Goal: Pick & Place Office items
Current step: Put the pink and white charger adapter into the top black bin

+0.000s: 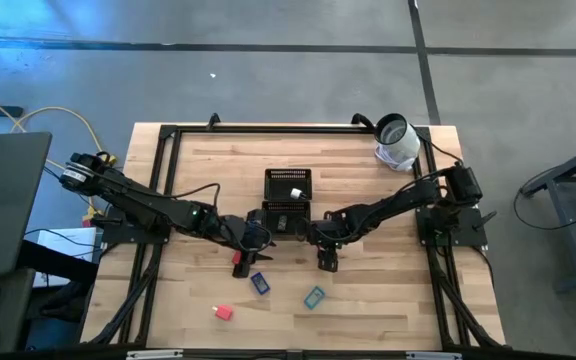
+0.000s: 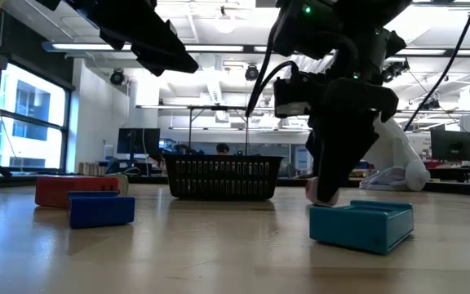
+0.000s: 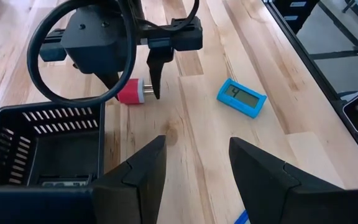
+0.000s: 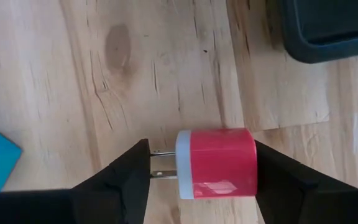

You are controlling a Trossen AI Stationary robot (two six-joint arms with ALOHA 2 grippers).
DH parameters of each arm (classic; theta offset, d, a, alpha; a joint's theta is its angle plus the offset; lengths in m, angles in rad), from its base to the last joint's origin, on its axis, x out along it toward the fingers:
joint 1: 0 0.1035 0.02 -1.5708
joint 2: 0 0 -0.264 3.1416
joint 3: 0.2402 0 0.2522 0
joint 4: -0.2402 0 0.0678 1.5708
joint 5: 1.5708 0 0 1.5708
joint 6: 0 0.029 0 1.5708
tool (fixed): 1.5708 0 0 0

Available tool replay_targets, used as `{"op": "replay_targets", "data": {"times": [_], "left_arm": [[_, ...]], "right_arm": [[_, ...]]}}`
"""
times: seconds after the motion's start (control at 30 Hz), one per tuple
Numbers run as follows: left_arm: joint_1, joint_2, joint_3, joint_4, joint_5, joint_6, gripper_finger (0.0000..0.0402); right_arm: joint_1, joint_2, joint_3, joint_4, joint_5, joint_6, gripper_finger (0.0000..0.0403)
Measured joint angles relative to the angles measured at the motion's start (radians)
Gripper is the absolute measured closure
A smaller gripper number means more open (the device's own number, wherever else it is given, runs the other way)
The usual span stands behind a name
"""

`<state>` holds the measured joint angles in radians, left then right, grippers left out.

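In the high view the right gripper [image 1: 326,262] sits just below centre of the frame, lowered to the wooden table [image 1: 388,200] a little below the black mesh tray [image 1: 288,185]. Its wrist view shows the fingers spread to either side of a red-and-white plug block [image 4: 215,163], whose two metal prongs point toward one finger; the grip has closed on the block. The left wrist view sees the same scene from across the table, the block [image 3: 130,93] lying on the wood between the dark fingertips. The left gripper [image 1: 258,238] hovers just left of the tray's lower end, its fingers [image 3: 143,167] parted and holding nothing. Around them, a dark blue block [image 1: 260,284] and a teal block with a small display [image 1: 314,297] lie in the lower middle of the high view, a red piece [image 1: 239,266] pokes out beneath the left arm, and a small red block [image 1: 223,313] lies farther toward the lower left. Inside the tray a small white item [image 1: 296,193] shows in the upper compartment. A white-and-grey roll [image 1: 396,140] stands at the table's upper right, well apart from everything else.
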<state>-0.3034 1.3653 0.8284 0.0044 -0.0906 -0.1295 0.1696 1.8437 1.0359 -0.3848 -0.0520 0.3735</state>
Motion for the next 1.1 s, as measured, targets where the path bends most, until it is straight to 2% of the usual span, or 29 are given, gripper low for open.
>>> {"op": "replay_targets", "data": {"times": [0.87,1.1], "left_arm": [[0.000,0.000,0.000,-0.004,0.000,-0.010,0.0231],[0.000,0.000,0.001,-0.015,0.000,-0.020,0.0231]], "right_arm": [[0.000,-0.049,-0.002,0.030,0.026,-0.046,0.0189],[0.002,-0.137,-0.002,0.049,0.051,-0.068,0.0189]]}}
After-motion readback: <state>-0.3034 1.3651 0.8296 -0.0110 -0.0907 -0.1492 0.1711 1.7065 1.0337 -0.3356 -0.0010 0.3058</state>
